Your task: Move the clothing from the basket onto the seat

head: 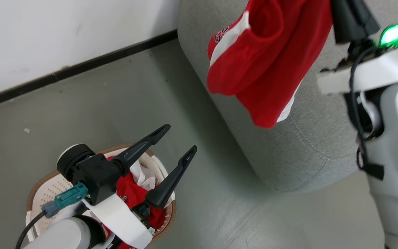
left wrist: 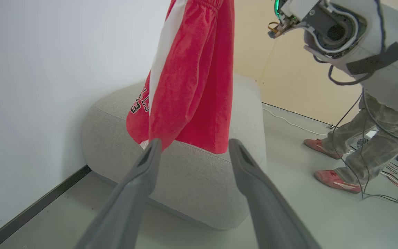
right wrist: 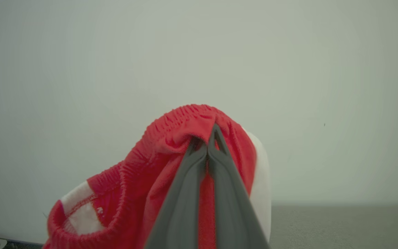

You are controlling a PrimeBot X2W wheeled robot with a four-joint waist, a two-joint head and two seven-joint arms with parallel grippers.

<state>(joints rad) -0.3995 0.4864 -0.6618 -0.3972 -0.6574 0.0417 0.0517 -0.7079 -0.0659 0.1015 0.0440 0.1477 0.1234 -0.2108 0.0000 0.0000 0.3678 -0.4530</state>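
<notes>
aloft, right gripper (right wrist: 208, 140) clamps red shorts (head: 261, 69) above the seat (head: 316, 145); left gripper (head: 180, 140) spread wide over basket (head: 47, 193).

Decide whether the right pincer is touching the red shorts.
Touching. The right wrist view shows the right pincer shut on the red shorts, with the gathered waistband fabric pinched in its closed jaws.

Bright, even light; soft shadow beside the seat (head: 309, 148).
</notes>
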